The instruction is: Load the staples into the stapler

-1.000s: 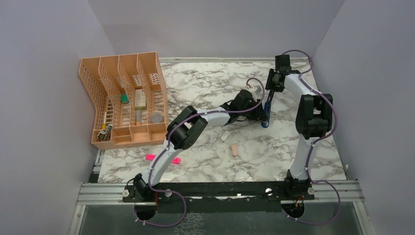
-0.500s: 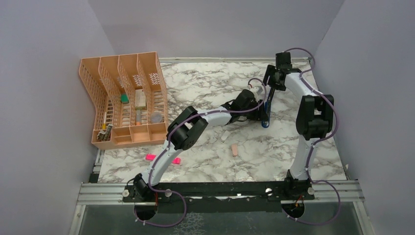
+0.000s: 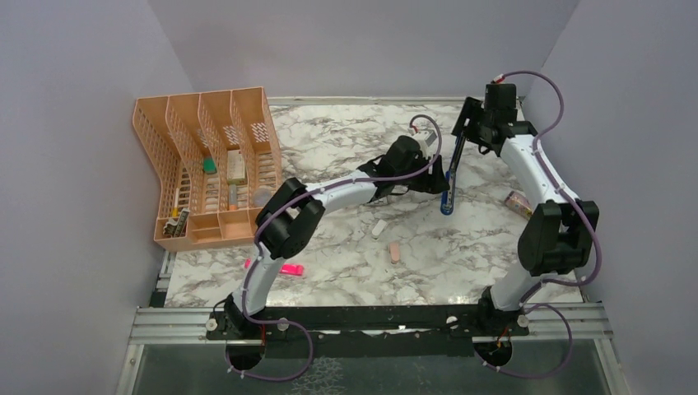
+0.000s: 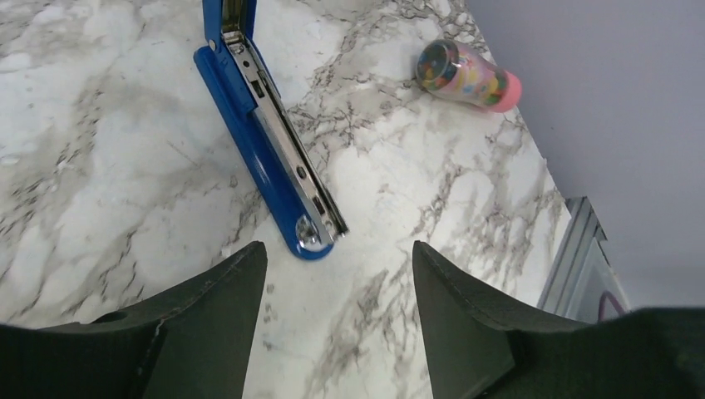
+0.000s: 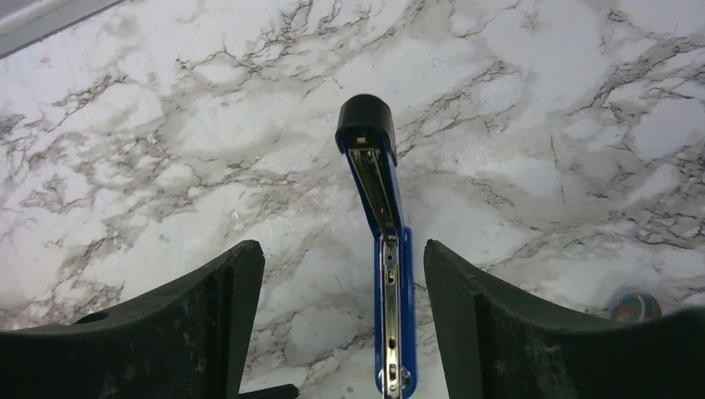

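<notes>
The blue stapler [image 3: 449, 183] lies opened out flat on the marble table, its metal channel facing up. In the left wrist view the stapler [image 4: 264, 154] runs away from my left gripper [image 4: 337, 253], which is open just short of its rounded blue tip and holds nothing. My right gripper [image 5: 341, 253] is open above the other part of the stapler [image 5: 391, 299], which lies between the fingers nearer the right one; its black end [image 5: 366, 123] points away. In the top view the left gripper [image 3: 428, 184] is left of the stapler and the right gripper [image 3: 466, 134] is at its far end. The staples are out of view.
An orange desk organiser [image 3: 210, 164] stands at the back left. A white capsule piece [image 3: 379, 229] and a peach piece [image 3: 395, 251] lie near the middle, a pink highlighter [image 3: 288, 269] nearer the left base. A small bead-filled tube [image 4: 468, 75] lies right of the stapler.
Both grippers have opened. The right arm has raised its gripper higher above the stapler. The left wrist has shifted slightly towards the back.
</notes>
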Robot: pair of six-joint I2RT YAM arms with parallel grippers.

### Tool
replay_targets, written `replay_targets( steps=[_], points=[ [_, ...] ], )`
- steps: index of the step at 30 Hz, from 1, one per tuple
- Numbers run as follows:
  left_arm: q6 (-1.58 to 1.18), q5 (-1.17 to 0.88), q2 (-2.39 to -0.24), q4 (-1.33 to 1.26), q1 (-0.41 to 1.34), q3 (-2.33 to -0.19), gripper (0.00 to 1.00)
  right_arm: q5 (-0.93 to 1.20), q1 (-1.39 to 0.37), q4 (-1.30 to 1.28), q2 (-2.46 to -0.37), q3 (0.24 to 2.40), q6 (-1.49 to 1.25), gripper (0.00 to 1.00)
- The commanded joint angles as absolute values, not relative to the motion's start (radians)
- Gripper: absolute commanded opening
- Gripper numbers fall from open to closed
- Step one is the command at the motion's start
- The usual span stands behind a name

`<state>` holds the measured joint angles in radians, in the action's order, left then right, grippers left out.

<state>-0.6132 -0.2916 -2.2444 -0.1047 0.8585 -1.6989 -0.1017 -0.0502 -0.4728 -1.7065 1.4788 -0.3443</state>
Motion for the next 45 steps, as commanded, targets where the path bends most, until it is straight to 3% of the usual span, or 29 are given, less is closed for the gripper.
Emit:
replay_targets(
  steps=[1, 4, 13, 24, 29, 37, 45],
  points=[
    [-0.534, -0.199, -2.056, -0.066, 0.855, -1.561, 0.67, -0.054, -0.049, -0.488, -1.595, 1.394, -0.352, 0.76],
    [-0.501, -0.114, -1.947, -0.025, 0.853, -1.435, 0.68, -0.045, -0.087, -0.460, -1.508, 1.292, -0.368, 0.75],
    [-0.479, 0.132, -1.656, 0.115, 0.816, -1.120, 0.69, -0.162, -0.440, -0.487, -1.367, 1.051, -0.464, 0.74],
    [-0.564, 0.201, -1.342, 0.102, 0.673, -0.841, 0.69, -0.056, -0.675, -0.572, -1.264, 0.860, -0.597, 0.74],
    [-0.598, 0.196, -1.275, 0.028, 0.649, -0.760, 0.70, -0.020, -0.749, -0.605, -1.280, 0.840, -0.623, 0.71],
    [-0.621, 0.167, -1.266, 0.004, 0.646, -0.735, 0.71, -0.044, -0.838, -0.592, -1.365, 0.833, -0.658, 0.57],
    [-0.640, 0.134, -1.296, -0.025, 0.646, -0.730, 0.72, -0.076, -0.879, -0.591, -1.424, 0.832, -0.688, 0.53]
  ],
)
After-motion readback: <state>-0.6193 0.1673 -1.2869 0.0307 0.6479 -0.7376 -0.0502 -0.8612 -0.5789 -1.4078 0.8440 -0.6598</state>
